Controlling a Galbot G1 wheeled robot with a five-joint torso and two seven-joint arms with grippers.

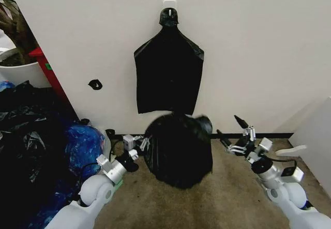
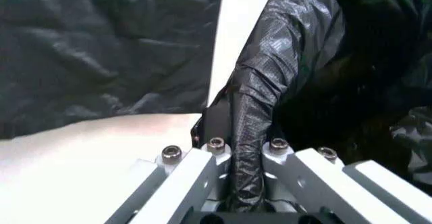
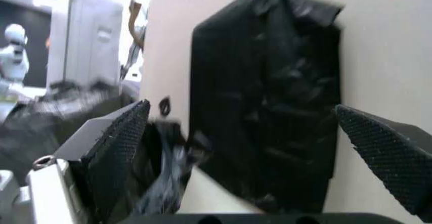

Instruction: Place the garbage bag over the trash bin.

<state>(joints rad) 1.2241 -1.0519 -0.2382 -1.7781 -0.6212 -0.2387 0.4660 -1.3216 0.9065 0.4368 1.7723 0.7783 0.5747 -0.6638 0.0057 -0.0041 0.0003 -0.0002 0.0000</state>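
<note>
the garbage bag (image 1: 178,149) already drapes the whole bin on the floor below the hung bag (image 1: 168,74), left hand (image 1: 138,144) pinching its edge, right hand (image 1: 235,133) wide open beside it, holding nothing.

Left hand (image 1: 140,145) low and forward, fingers pinched together; right hand (image 1: 231,132) raised alongside, fingers wide apart.

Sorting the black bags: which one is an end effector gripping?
The garbage bag draped on the floor, pinched by the left end effector; the hook-hung bag is untouched.
</note>
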